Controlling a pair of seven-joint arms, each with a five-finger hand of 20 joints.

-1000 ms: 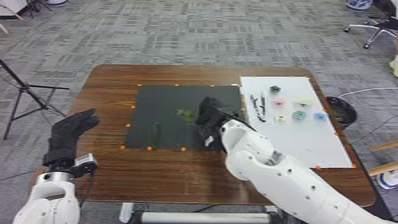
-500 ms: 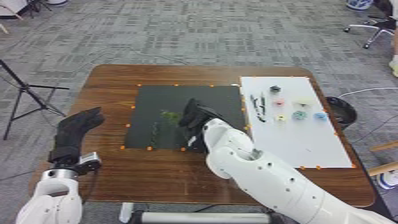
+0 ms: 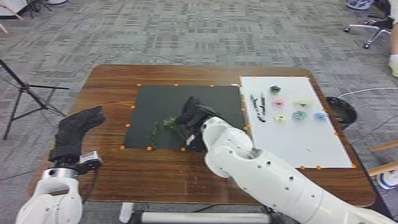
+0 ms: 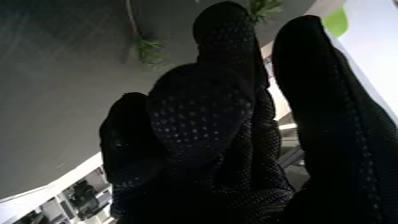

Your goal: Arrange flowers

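Head view: one bench [image 3: 115, 175], brown wood, bearing a dark mat [image 3: 184, 95] with orange markers [image 3: 150, 148] around its edge, and a white board [image 3: 306, 145] at its right.

Item: right hand [image 3: 194, 117], black glove, above the mat — fingers bent and narrow, holding a green sprig [image 3: 171, 121] whose leaves show to the left of the glove. In the right wrist view we find those fingers [image 4: 200, 107] curled, with tufts of green beyond them over the dark mat.

Item: second green sprig [image 3: 155, 133], long and thin, flat on the mat, left of the held one.

Item: left hand [image 3: 78, 125], black glove, over the bench's left side, fingers bent forward, close to the thumb, nothing in them.

On the board we list small flowers — dark [image 3: 274, 89], pink [image 3: 279, 101], yellow [image 3: 282, 118], teal [image 3: 299, 115] and blue [image 3: 321, 116] — plus slender black pieces [image 3: 258, 108] beside them.
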